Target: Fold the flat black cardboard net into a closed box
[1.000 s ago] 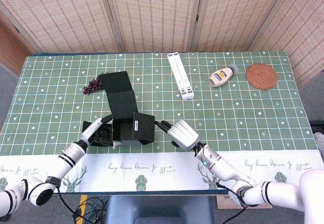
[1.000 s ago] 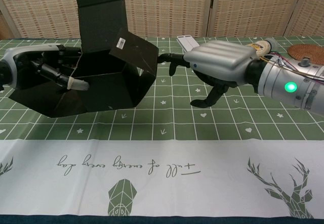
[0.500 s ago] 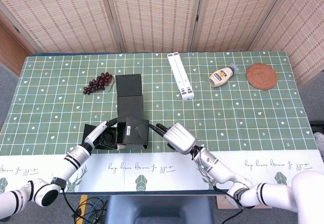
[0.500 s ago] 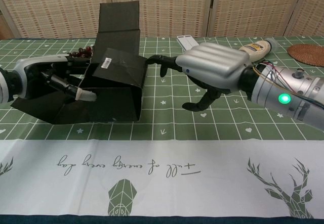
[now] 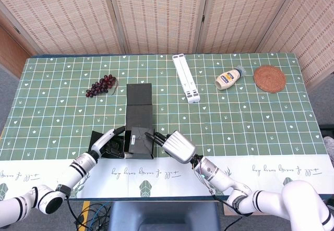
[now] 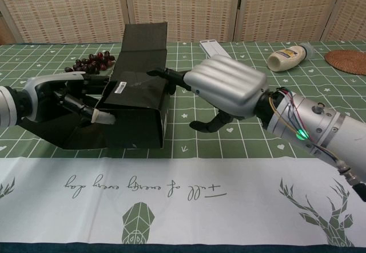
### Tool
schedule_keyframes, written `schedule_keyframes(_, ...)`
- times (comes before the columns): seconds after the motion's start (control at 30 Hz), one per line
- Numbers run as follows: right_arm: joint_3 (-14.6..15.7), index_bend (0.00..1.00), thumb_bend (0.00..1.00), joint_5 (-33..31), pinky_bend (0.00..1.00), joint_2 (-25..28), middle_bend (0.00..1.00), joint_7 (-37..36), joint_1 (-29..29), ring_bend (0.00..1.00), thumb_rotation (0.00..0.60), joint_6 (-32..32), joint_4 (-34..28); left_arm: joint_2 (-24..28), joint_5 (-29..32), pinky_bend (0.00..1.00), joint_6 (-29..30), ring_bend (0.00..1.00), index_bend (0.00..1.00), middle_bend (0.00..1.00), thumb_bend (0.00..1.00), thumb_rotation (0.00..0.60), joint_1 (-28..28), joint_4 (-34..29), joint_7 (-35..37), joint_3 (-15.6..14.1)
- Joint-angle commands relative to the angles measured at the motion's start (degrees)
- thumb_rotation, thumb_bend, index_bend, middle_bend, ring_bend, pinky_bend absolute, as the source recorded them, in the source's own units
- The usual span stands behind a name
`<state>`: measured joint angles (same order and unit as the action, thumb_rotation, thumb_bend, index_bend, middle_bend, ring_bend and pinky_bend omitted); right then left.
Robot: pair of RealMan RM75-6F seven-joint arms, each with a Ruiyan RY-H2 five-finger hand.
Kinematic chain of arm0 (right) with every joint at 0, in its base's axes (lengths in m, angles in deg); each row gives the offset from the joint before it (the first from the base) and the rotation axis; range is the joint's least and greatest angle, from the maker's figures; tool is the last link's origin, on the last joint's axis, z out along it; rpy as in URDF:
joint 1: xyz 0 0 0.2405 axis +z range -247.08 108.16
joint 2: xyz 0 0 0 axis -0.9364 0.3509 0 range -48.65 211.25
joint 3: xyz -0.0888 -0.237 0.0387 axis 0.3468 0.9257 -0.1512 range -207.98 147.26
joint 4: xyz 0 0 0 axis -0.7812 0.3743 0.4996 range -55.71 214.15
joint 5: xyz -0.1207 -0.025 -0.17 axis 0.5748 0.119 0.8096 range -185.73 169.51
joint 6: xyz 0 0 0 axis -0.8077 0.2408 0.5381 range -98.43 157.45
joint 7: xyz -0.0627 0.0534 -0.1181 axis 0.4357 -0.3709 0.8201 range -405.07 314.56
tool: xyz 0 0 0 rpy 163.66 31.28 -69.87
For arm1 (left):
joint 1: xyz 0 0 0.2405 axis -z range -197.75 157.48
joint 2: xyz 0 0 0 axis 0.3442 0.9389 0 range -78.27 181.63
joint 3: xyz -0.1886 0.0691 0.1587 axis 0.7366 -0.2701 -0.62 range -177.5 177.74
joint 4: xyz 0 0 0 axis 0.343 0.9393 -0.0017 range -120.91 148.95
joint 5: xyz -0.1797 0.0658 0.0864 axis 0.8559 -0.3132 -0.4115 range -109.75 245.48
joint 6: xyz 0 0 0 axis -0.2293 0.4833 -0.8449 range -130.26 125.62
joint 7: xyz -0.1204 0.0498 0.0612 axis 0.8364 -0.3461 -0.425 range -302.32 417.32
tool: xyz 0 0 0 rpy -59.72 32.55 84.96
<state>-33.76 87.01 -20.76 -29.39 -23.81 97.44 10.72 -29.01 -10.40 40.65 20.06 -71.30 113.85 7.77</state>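
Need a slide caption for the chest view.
Left robot hand braces the half-folded black cardboard box while right robot hand presses its top flap.

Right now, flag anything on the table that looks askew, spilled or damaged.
Nothing is spilled or visibly damaged. The black cardboard box is only half folded: its long lid panel stands up and a left flap sticks out. The cream mayonnaise bottle lies on its side near the round woven coaster.
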Motion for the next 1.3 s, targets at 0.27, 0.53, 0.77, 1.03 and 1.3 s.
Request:
schedule_keyframes(0.27, 0.75, 0.0, 0.3, 4.75, 1.0, -6.57, 0.19, -7.54, -0.13, 0.75, 0.6, 6.77, 10.91, 0.0, -1.11, 0.78, -0.63, 0.59, 0.27, 0.22, 0.05, 0.6, -0.04, 0.51, 3.17, 0.02)
schedule_keyframes(0.53, 0.65, 0.0, 0.18, 6.14, 1.0, -10.18, 0.07, -11.21, -0.19, 0.71, 0.6, 10.41, 17.39, 0.09, -1.66, 0.78, -0.8, 0.59, 0.27, 0.22, 0.05, 0.6, -0.07, 0.95, 4.95, -0.07)
schedule_keyframes(0.77, 0.12, 0.0, 0.11, 6.14, 1.0, -11.86, 0.0, -12.89, -0.13, 0.68, 0.6, 12.08, 20.19, 0.22, -2.27, 0.78, -0.58, 0.59, 0.27, 0.22, 0.05, 0.6, -0.14, 1.21, 6.03, -0.24)
schedule_keyframes(1.03, -0.18, 0.0, 0.11, 6.24, 1.0, -11.58, 0.0, -12.65, 0.05, 0.68, 0.6, 12.99, 19.92, 0.28, -2.62, 0.78, -0.47, 0.59, 0.27, 0.22, 0.05, 0.6, -0.2, 1.68, 7.51, -0.41)
schedule_keyframes(1.3, -1.28, 0.0, 0.11, 5.91, 1.0, -11.49, 0.0, -12.71, 0.43, 0.68, 0.6, 14.05, 19.47, 0.32, -3.27, 0.78, -0.37, 0.59, 0.27, 0.22, 0.05, 0.6, -0.18, 2.13, 8.88, -0.83)
